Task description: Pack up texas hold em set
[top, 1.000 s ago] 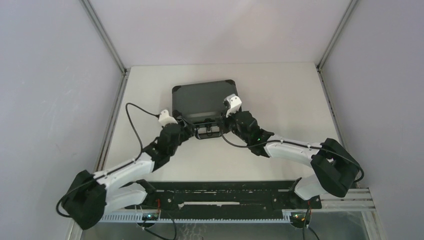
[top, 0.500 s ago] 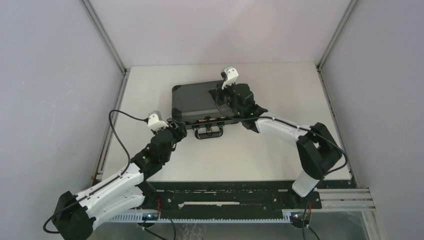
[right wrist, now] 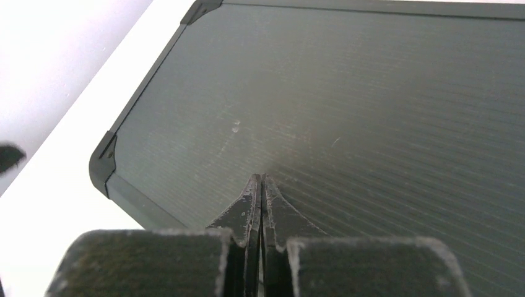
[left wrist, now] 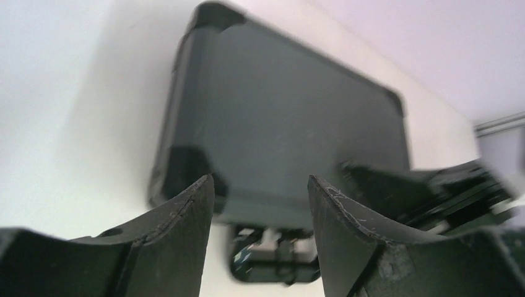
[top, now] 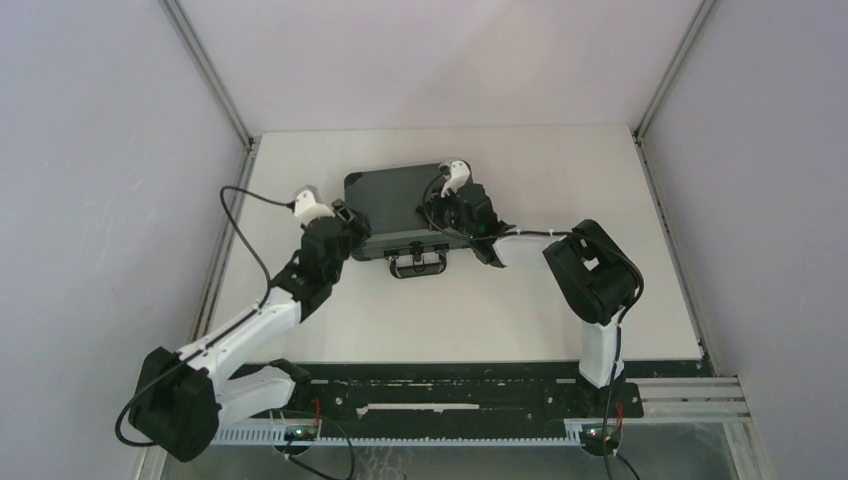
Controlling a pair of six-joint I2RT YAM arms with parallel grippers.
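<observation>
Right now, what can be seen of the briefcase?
The briefcase is closed and lies flat on the white table, toward its far side. Its lid is dark grey with fine ribs, framed by black edging and black corner caps. A black handle sits on the near edge, facing the arm bases. The shut right gripper appears to rest its tips on the lid; the open left gripper hovers by the near left corner.

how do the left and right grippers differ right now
The left gripper is open; the right gripper is shut. The left gripper sits beside the near-left corner of the case; the right gripper is over the case, tips seemingly touching its top. Both hold nothing and both are at the closed case.
</observation>
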